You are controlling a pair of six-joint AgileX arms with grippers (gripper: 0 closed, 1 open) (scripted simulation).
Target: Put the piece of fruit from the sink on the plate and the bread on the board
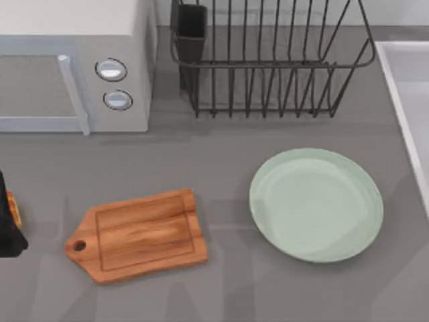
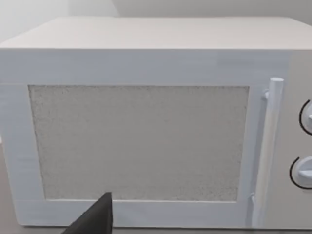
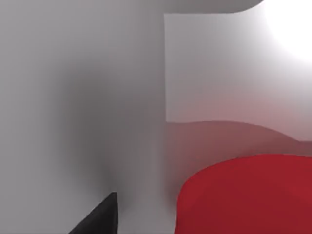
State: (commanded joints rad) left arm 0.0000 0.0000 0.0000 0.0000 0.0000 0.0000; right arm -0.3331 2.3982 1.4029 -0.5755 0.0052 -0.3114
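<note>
Right end effector finger (image 3: 100, 217) sits inside the sink (image 3: 97, 97), close beside the piece of fruit (image 3: 248, 195); grip state cannot be told. Plate (image 1: 316, 204) and board (image 1: 137, 235) lie bare on the bench (image 1: 228, 288). Left end effector (image 1: 10, 221) sits at the far-left edge; grip state indeterminate.

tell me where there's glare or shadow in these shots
Right wrist view: a blown-out white patch at one corner, a dark soft shadow down the sink wall, and a red tint on the wall beside the fruit. Top view: soft shadows under the board and plate.
</note>
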